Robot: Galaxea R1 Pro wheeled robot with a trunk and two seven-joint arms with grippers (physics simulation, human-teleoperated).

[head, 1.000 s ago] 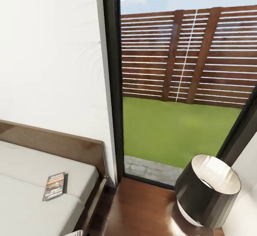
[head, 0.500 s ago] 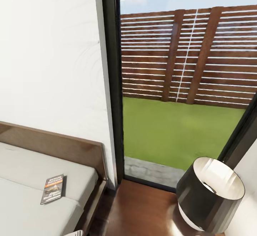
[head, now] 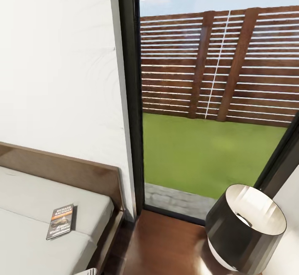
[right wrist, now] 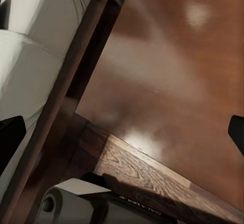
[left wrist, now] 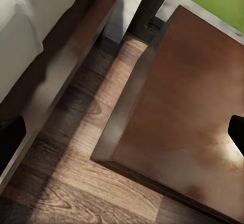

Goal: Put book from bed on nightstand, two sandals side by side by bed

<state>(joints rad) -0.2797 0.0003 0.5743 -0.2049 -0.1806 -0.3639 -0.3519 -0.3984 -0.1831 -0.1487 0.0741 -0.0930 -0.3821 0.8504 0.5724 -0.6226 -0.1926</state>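
head view, book point(head: 60, 221) on bed point(head: 29, 200), lamp point(head: 245, 229); wrist views, nightstand point(left wrist: 188, 117)

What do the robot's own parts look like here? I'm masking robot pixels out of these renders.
In both wrist views the jaws are plain matte black tips, with no visible cables or markings. The right wrist view also shows a pale grey rounded housing with a round knob, beside a black part with faint white lettering.

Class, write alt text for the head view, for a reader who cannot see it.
A small dark paperback book lies flat on the pale grey mattress of a dark wooden bed at lower left. Right of it, a glossy brown nightstand bears a black-shaded lamp, below a tall dark-framed window showing grass and a slatted fence.
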